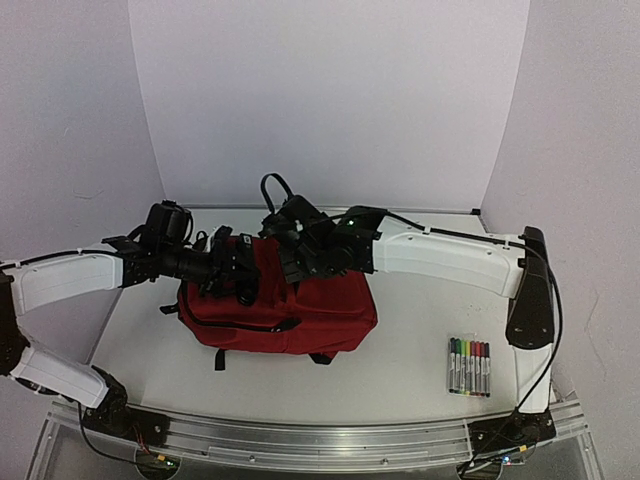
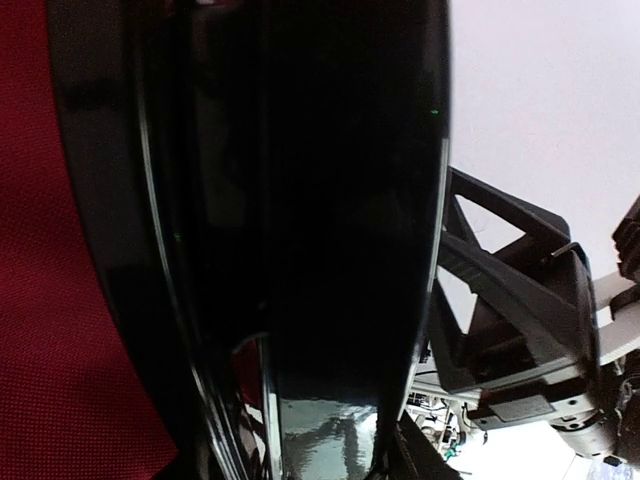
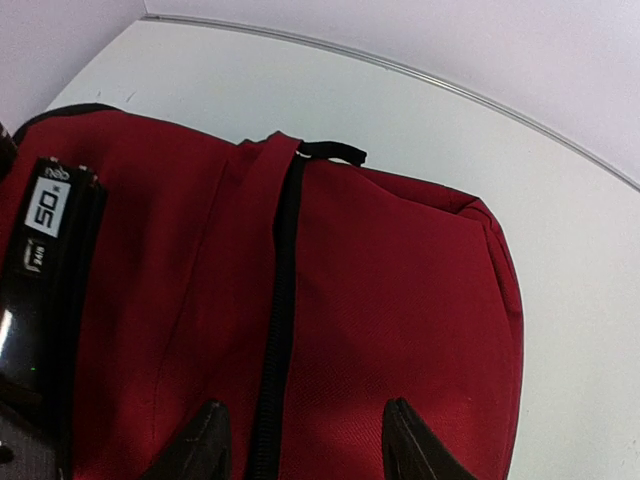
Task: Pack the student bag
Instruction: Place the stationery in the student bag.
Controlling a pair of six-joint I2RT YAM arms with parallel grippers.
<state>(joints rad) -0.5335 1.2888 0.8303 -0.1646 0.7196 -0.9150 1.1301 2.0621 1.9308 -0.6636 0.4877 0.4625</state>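
— Glossy black pack [image 2: 300, 250] is filling our left wrist view, so we are not telling whether the left gripper [image 1: 240, 272] is clamping.
— We are holding the right gripper [image 3: 305, 415] spread above the student bag [image 1: 320, 310], lying mid-table [image 1: 420, 300], long axis 9-to-3. Markers [image 1: 469, 366] are sitting at 4 o'clock, open room around.

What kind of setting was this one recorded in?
Probably a robot test cell, not a real classroom: plain white walls enclose a white table, the left arm and right arm are bolted to an aluminium rail at its near edge, and the props are a dark-red backpack and a set of markers.
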